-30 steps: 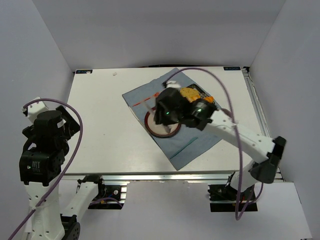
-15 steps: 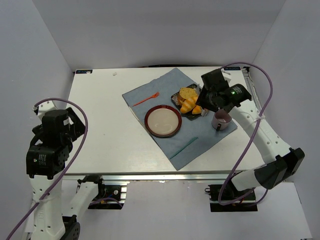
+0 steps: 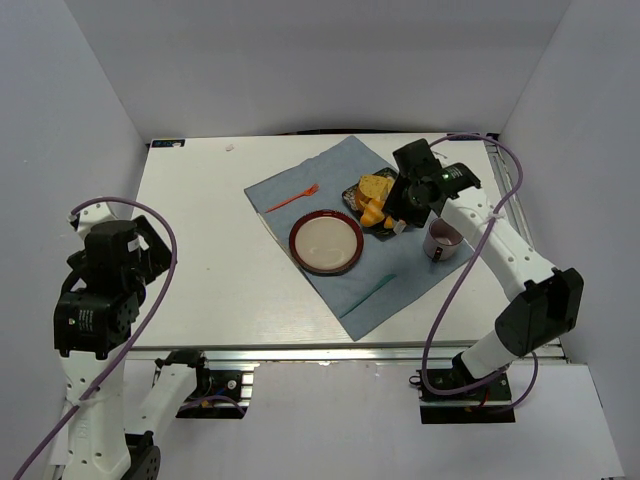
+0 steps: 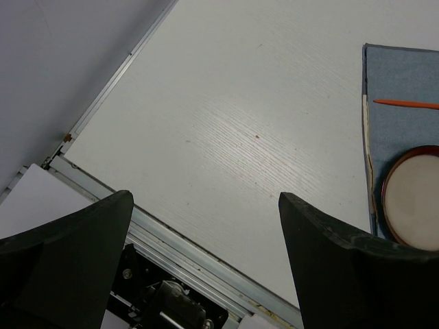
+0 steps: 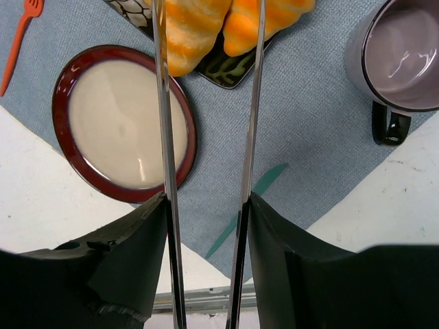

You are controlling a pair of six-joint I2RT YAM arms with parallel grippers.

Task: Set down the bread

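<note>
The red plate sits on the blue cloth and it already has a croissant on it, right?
Not quite. The red plate does sit on the blue cloth, but it is empty. The right wrist view shows the yellow croissant and the orange croissant both lying on the dark patterned tray beside the plate.

**Table** [image 4: 226, 137]: matt white, faintly wood-grained, edged by a bare metal rail [image 4: 192, 257]. **Cloth** [image 5: 309, 144]: blue-grey, woven, matt. **Red plate** [image 5: 59, 116]: glossy rim, smooth cream centre. **Mug** [image 5: 401, 55], at the plate's 2 o'clock: glossy glaze. **The bread** [image 5: 199, 31]: ridged, satiny crust. **Right gripper** [image 5: 210, 20]: thin bright metal blades on matt black plastic.
</note>
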